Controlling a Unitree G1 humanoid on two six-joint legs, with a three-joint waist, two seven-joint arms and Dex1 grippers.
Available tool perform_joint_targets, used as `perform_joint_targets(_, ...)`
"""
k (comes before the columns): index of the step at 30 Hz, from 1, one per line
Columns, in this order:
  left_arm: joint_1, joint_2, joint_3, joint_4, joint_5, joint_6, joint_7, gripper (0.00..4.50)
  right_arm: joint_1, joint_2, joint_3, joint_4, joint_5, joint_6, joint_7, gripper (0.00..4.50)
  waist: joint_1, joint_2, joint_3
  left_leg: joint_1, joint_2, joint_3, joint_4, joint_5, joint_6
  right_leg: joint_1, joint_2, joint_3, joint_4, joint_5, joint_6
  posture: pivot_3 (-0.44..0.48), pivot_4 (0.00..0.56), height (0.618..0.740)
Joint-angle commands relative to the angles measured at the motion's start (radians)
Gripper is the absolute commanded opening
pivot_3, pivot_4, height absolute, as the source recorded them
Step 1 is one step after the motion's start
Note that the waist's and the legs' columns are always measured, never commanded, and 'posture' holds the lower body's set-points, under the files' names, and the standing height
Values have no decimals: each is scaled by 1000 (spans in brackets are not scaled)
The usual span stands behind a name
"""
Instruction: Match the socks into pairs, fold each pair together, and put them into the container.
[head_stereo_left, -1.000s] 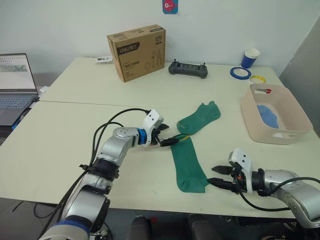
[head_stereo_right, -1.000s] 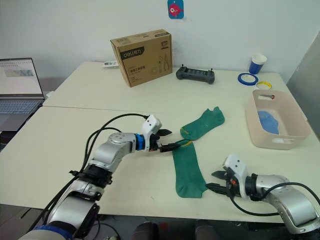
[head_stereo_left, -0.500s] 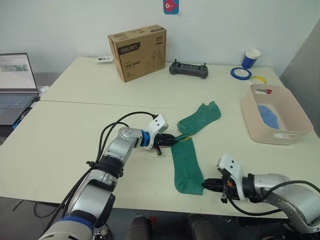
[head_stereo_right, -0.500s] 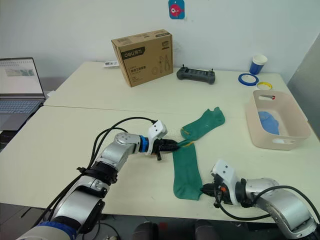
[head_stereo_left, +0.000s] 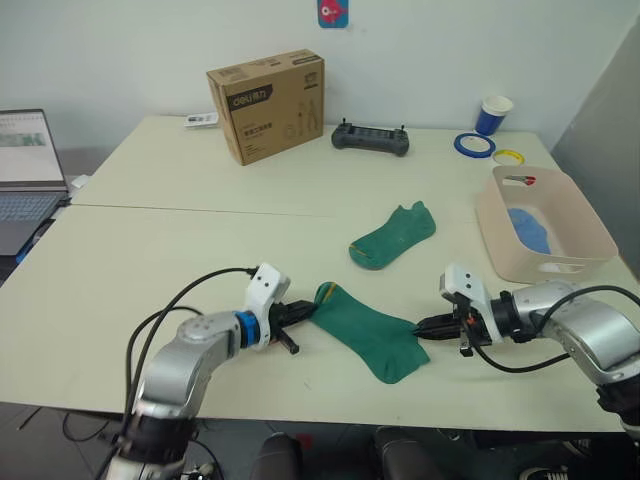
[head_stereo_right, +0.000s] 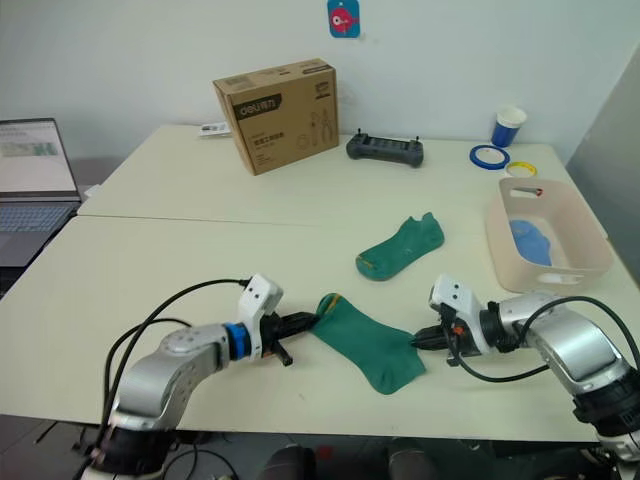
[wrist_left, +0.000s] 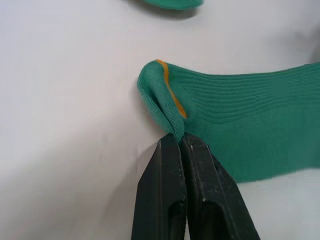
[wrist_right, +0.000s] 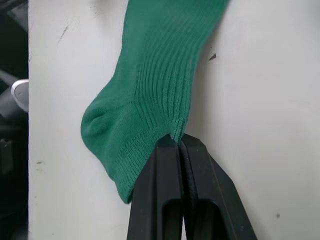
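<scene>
Two grippers pinch one dark green ribbed fabric sock (head_stereo_left: 366, 329) lying on the cream table (head_stereo_left: 150, 250): left gripper (head_stereo_left: 303, 312) clamps the orange-seamed toe, right gripper (head_stereo_left: 425, 328) the cuff edge. I'd carry it level onto its green mate (head_stereo_left: 394, 235), keeping tension even. Forearms low, facing. Pale pink plastic bin (head_stereo_left: 500, 240) far right.

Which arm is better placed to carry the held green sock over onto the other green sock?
Probably the right gripper: pinching the near sock at its cuff end, it is closer to the far sock. The left gripper pinches the toe, farther off.
</scene>
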Motion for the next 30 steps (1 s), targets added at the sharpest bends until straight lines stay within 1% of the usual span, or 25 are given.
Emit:
perform_joint_targets(1,85,-57,33,-178,-50,72,107,21,-63,28,46,91,-57,-64,62,0,7,0,0,0,-1,0,0,0,0,0,0,0,0,0,0,0,150,740)
perform_joint_targets(2,120,-87,43,-216,-46,83,153,21,-84,43,64,129,-83,-89,68,0,9,0,0,0,-1,0,0,0,0,0,-1,0,0,0,0,0,150,740)
perform_joint_targets(5,188,-132,38,-283,-15,76,252,21,-121,72,93,211,-142,-153,84,0,10,0,0,0,-1,0,1,0,0,0,-1,0,0,1,1,0,150,740)
perform_joint_targets(8,211,-147,20,-290,9,20,306,21,-128,78,88,244,-158,-177,112,0,12,0,0,0,-1,0,1,0,0,0,-1,0,0,1,1,0,150,740)
perform_joint_targets(11,224,-158,8,-270,24,-32,340,21,-124,84,71,260,-167,-192,111,0,11,0,0,0,-1,1,1,0,0,0,-1,0,0,1,0,0,150,740)
perform_joint_targets(12,227,-168,9,-257,21,-56,344,0,-117,84,58,261,-169,-197,96,464,11,0,0,0,-1,0,1,0,0,0,-1,0,0,0,0,0,150,740)
perform_joint_targets(13,229,-167,9,-240,23,-80,344,215,-107,80,41,256,-166,-196,84,671,11,0,0,0,-1,0,1,0,0,0,-1,0,0,1,0,0,150,740)
perform_joint_targets(15,237,-151,19,-228,-6,-101,309,655,-81,71,-16,229,-148,-173,41,1360,11,0,0,0,-1,0,1,0,0,0,-1,0,0,1,0,0,150,740)
perform_joint_targets(18,222,-112,95,-222,-81,-98,252,1557,-11,48,-134,138,-73,-75,-2,2375,13,0,0,0,-1,1,0,0,0,-1,-1,0,0,0,0,0,150,740)
perform_joint_targets(21,194,-36,159,-184,-159,-94,164,2586,82,40,-234,20,0,11,-43,2418,14,0,0,0,-1,0,0,0,0,-1,0,0,0,0,-1,0,150,740)
perform_joint_targets(23,152,54,177,-99,-173,-126,71,3202,177,62,-310,-80,43,80,-115,2418,14,0,0,0,-1,0,0,0,0,-1,0,0,0,-1,-1,0,150,740)
perform_joint_targets(25,110,129,179,-16,-179,-166,-10,3202,266,81,-365,-168,75,121,-171,2418,15,0,0,0,0,-1,-1,0,0,-1,0,-1,0,-1,-3,0,150,740)
perform_joint_targets(26,80,159,164,36,-174,-187,-45,3202,308,97,-390,-210,93,154,-206,2418,14,0,0,0,0,-1,-1,0,0,-1,0,-1,0,-4,-7,0,150,740)
perform_joint_targets(27,49,182,141,83,-159,-214,-73,3202,346,108,-404,-246,103,175,-235,2418,14,0,0,0,-1,0,-1,0,0,-1,0,-1,0,-4,-8,0,150,740)
perform_joint_targets(30,-23,212,91,200,-126,-272,-121,3202,412,137,-424,-329,140,229,-297,2418,12,0,0,0,-1,2,0,0,0,-1,-1,1,-1,-4,-8,0,150,740)
